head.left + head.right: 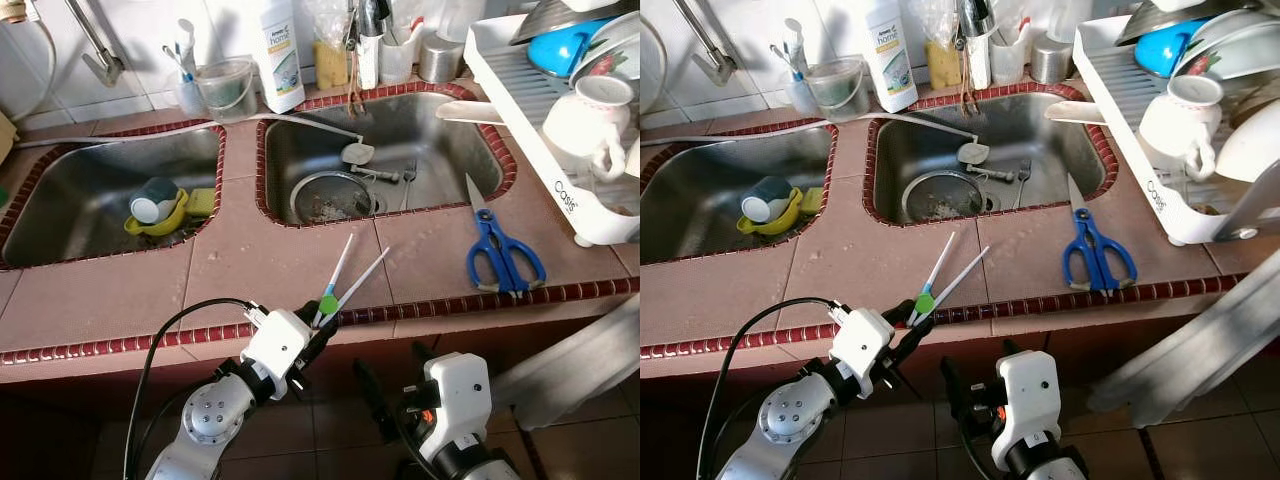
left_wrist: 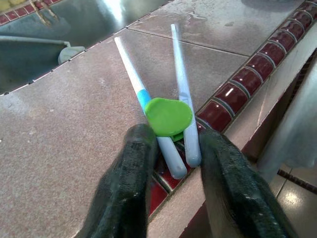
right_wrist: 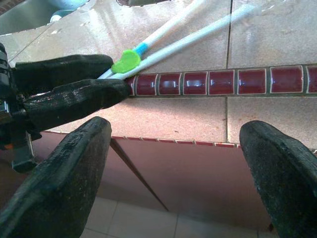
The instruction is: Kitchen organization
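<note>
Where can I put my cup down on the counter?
Bare tile lies between the training chopsticks and blue scissors, and in front of the left sink. The dish rack and back ledge are crowded.

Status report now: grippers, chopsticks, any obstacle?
Left gripper closed on training chopsticks at counter edge. Right gripper open, in front of the counter. Scissors lie apart, rightward; nothing in the way.

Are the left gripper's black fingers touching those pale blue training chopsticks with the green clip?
Touching. In the left wrist view, the left gripper's fingers press against the chopsticks' lower ends from both sides.
</note>
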Controlling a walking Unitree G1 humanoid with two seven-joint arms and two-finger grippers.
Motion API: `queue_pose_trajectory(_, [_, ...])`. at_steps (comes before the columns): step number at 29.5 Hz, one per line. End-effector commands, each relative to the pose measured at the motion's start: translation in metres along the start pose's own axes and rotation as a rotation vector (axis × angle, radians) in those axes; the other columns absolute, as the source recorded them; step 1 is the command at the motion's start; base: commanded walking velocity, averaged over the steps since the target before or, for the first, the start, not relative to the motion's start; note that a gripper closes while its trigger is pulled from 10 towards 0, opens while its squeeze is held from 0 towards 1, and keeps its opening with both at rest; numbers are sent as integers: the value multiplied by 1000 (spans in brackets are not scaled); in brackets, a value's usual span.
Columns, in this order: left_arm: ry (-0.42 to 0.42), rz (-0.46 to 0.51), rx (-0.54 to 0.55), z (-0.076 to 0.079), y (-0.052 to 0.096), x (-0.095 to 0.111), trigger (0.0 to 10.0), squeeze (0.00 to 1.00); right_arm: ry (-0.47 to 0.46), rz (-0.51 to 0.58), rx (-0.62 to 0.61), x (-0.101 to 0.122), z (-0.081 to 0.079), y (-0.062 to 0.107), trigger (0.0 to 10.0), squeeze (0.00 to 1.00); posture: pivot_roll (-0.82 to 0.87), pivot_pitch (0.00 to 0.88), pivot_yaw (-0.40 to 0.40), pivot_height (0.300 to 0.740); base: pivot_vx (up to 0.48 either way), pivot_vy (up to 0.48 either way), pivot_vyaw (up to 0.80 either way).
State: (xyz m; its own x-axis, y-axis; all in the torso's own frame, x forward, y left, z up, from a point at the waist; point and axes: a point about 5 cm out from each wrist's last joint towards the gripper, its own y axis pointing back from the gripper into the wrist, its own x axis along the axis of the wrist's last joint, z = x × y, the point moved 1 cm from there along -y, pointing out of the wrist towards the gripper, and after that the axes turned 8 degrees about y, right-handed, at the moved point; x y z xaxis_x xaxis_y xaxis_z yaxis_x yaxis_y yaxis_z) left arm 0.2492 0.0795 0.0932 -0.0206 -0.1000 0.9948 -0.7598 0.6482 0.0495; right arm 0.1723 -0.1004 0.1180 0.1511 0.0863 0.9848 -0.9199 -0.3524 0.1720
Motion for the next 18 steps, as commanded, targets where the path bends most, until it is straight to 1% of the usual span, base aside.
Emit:
queue_pose_trajectory(1, [7,-25,32,-6,2,-5,0,0,-12,12,21,2,-6,1,10000,0,-294,177,161,740,0,0,0])
queue_pose_trajectory(9, [10,-25,41,-7,2,-5,0,0,-15,11,19,2,-6,0,10000,0,-291,174,159,740,0,0,0])
queue_pose_trajectory(11, [33,-24,63,-10,1,-5,0,0,-16,13,18,2,-6,0,10000,0,-290,175,159,740,0,0,0])
queue_pose_trajectory(13, [39,-17,68,-10,-1,-3,0,0,-16,13,17,3,-6,0,10000,0,-289,175,158,740,0,0,0])
queue_pose_trajectory(15, [69,-20,88,-10,-2,-4,0,0,-17,15,16,3,-5,-1,10000,0,-289,174,158,740,0,0,0])
queue_pose_trajectory(17, [76,-18,94,-10,-3,-3,0,0,-16,16,16,3,-5,-1,10000,0,-289,174,158,740,0,0,0])
queue_pose_trajectory(18, [96,-15,103,-10,-4,-3,0,0,-16,17,15,3,-5,-1,10000,0,-289,174,158,740,0,0,0])
